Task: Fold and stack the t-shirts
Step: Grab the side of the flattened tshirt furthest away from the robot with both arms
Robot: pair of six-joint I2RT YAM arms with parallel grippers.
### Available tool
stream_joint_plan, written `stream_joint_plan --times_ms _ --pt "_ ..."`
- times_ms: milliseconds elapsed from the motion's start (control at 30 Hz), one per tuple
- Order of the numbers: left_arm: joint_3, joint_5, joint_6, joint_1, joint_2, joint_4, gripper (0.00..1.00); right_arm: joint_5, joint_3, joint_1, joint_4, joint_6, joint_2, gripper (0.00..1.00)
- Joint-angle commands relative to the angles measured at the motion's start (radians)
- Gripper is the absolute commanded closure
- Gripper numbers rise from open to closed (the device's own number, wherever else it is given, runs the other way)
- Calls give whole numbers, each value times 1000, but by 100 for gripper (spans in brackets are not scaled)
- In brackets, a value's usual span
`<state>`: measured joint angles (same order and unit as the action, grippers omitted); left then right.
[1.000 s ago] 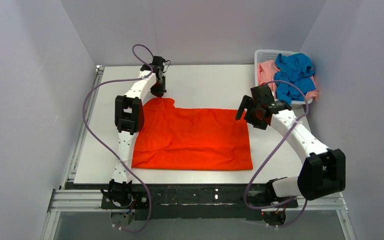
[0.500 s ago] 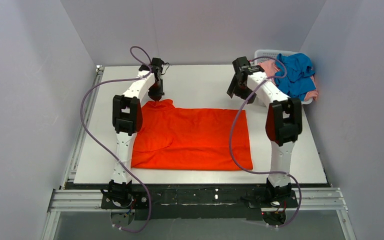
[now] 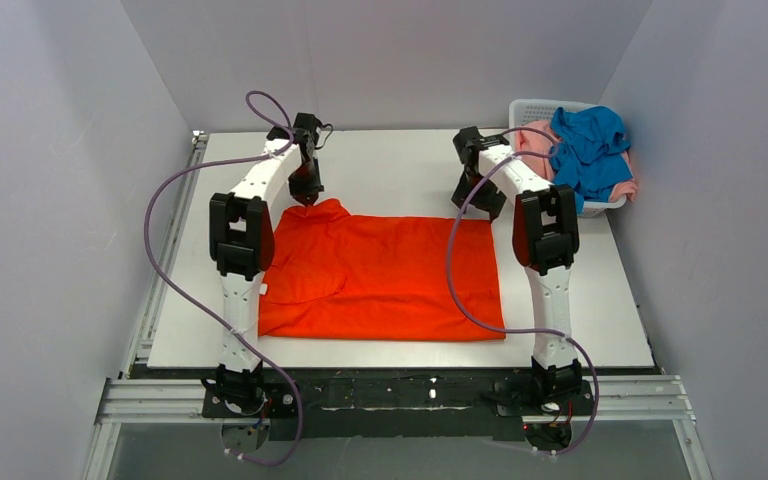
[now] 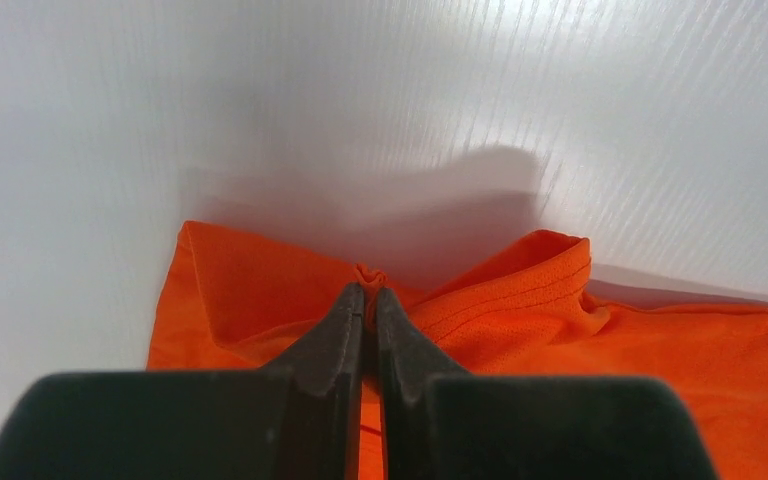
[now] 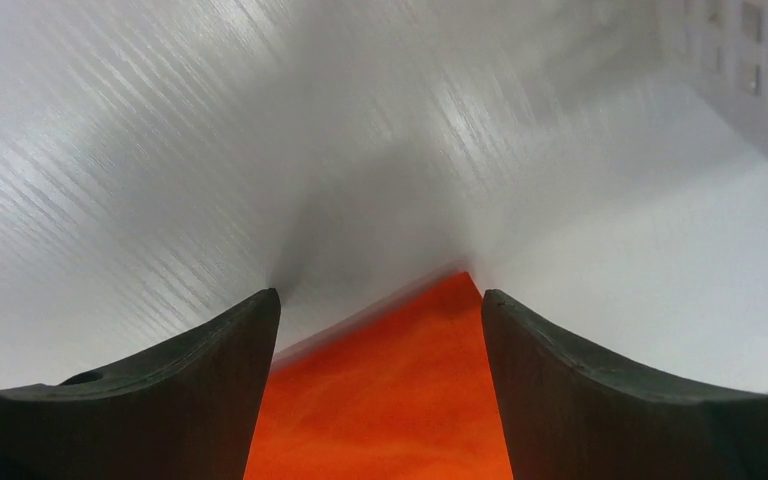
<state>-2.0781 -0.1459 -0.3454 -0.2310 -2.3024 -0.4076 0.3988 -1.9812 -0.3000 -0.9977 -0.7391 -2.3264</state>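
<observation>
The orange-red t-shirt (image 3: 385,275) lies spread flat on the white table. My left gripper (image 3: 306,198) is shut on a pinch of its far left edge (image 4: 368,275), beside the collar (image 4: 520,290). My right gripper (image 3: 484,208) is open, its jaws wide apart, just above the shirt's far right corner (image 5: 450,300), which shows between the fingers (image 5: 210,350). The blue t-shirt (image 3: 590,150) and the pale pink t-shirt (image 3: 532,143) lie crumpled in the basket.
The white slotted basket (image 3: 535,108) stands at the table's far right corner, close to my right arm; its wall shows in the right wrist view (image 5: 750,70). Grey walls enclose the table on three sides.
My right arm swung from the shirt's right side up to the far right corner and came down over it. My left gripper stayed shut on the far left edge, shifting slightly.
</observation>
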Motion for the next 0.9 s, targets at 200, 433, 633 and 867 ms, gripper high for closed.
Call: stream_joint_plan --times_ms 200,433,633,867 --pt "130 17 -46 -4 173 -101 100 36 126 6 -44 -64 84 29" --pt "185 30 -50 -5 211 -96 100 41 129 5 19 -28 106 54" --pt "228 46 -47 -4 238 -79 100 35 121 3 31 12 109 88" --pt "311 75 -65 -7 319 -62 100 29 218 -28 110 84 231 99"
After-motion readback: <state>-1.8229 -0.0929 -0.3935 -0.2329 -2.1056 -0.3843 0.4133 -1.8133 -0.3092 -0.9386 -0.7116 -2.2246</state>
